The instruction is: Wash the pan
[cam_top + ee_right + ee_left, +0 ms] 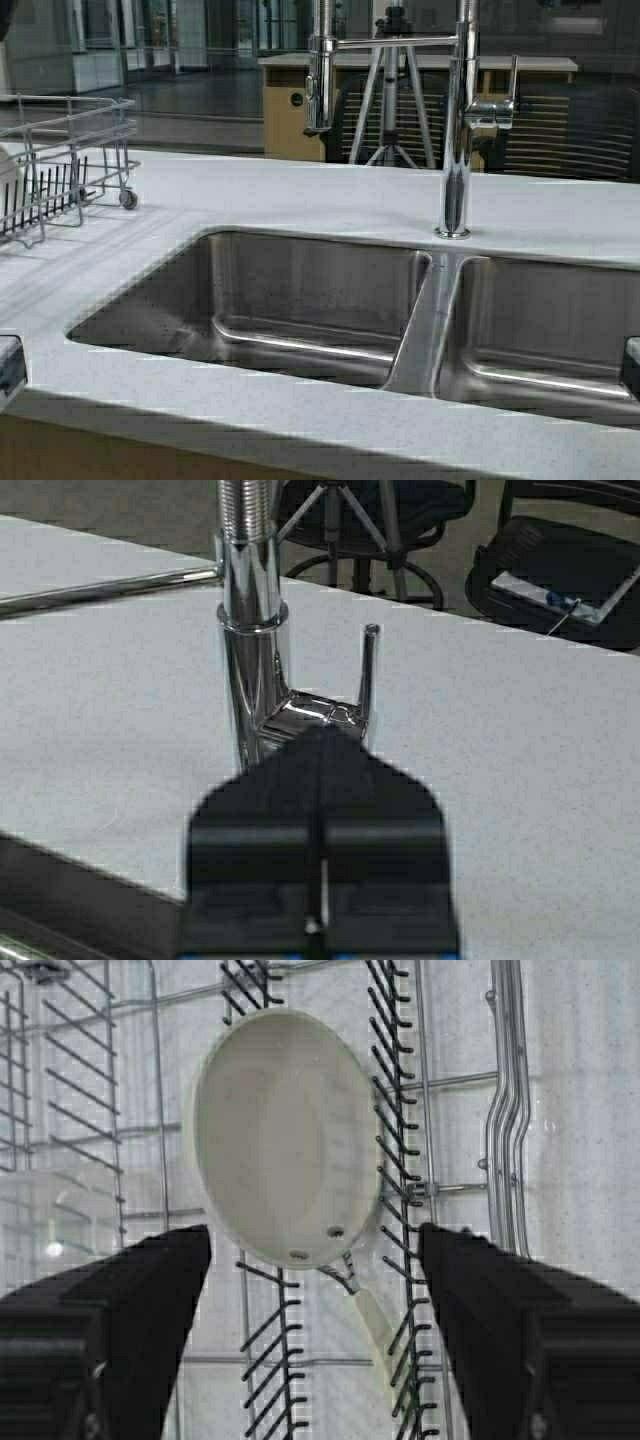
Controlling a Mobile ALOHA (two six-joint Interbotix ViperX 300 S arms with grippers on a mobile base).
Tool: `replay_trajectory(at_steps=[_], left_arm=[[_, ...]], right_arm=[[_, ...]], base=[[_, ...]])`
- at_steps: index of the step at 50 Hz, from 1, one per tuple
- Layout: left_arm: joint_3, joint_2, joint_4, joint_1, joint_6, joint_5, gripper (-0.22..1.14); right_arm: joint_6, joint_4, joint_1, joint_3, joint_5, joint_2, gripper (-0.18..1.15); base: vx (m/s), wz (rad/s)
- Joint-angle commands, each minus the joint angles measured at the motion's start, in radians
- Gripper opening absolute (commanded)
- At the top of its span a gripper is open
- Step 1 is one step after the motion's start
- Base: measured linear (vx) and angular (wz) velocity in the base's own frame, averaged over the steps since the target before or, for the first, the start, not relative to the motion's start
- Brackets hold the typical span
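Pan (285, 1140) in the wire dish rack (400, 1160), one only — cream, round, lying among black tines with its handle (372, 1332) pointing toward the camera. Left gripper (315, 1250) above it, jaws wide apart, one finger on either side, not touching. Right gripper (320, 755) aimed at the single chrome faucet (250, 650), jaws pressed together, well short of the lever (368, 680). Two steel sink basins (300, 300) set in the pale speckled tabletop (300, 190), rack (60, 160) at far left.
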Motion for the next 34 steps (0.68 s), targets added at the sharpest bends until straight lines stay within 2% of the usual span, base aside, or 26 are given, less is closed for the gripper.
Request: replay_trajectory(at_steps=[1,34], left_arm=[[-0.006,-0.031,0.002,0.002,-0.002,-0.006,0.96],[-0.012,-0.032,0.008,0.002,0.000,-0.011,0.96]], right_arm=[[-0.002,-0.002,0.000,-0.017,-0.011,-0.011,0.06],[-0.002,-0.002,0.000,-0.011,-0.009,-0.011,0.06]], base=[[0.00,0.00],[0.00,0.00]])
